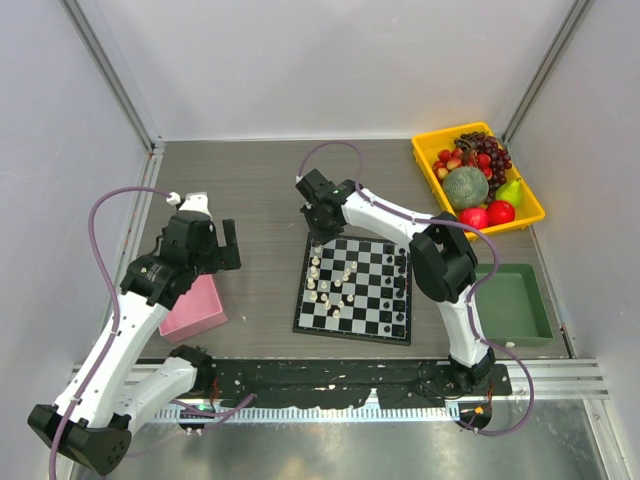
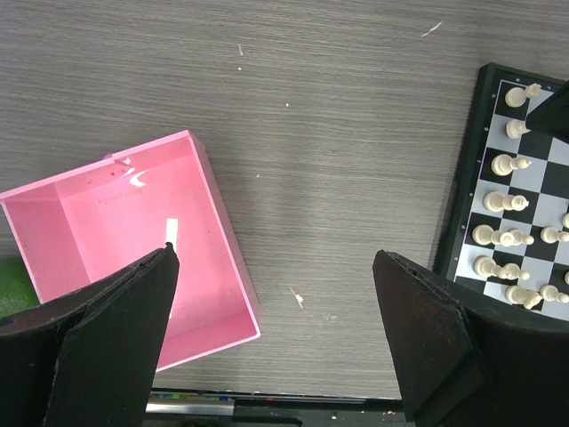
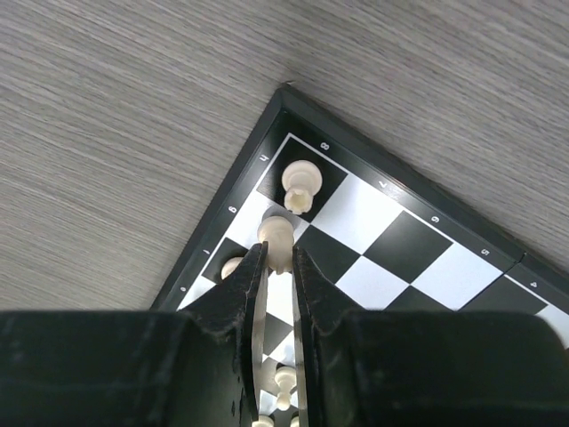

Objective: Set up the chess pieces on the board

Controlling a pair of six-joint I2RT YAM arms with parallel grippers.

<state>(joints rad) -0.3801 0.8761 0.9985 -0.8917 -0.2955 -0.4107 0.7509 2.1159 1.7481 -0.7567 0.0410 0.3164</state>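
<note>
The checkered board (image 1: 372, 318) lies mid-table, with white pieces (image 1: 320, 283) along its left side and black pieces (image 1: 401, 290) along its right. My right gripper (image 1: 316, 237) is at the board's far left corner, shut on a white piece (image 3: 277, 241) just over a white edge square; another white piece (image 3: 300, 184) stands on the corner square beyond it. My left gripper (image 2: 276, 347) is open and empty, hovering over bare table between the pink box (image 2: 53, 222) and the board's left edge (image 2: 455, 218). The left gripper also shows in the top view (image 1: 222, 246).
A yellow tray (image 1: 429, 160) of fruit stands at the back right. A green bin (image 1: 542, 310) sits right of the board. The pink box (image 1: 200, 310) is under my left arm, with a small white slip (image 2: 171, 233) inside.
</note>
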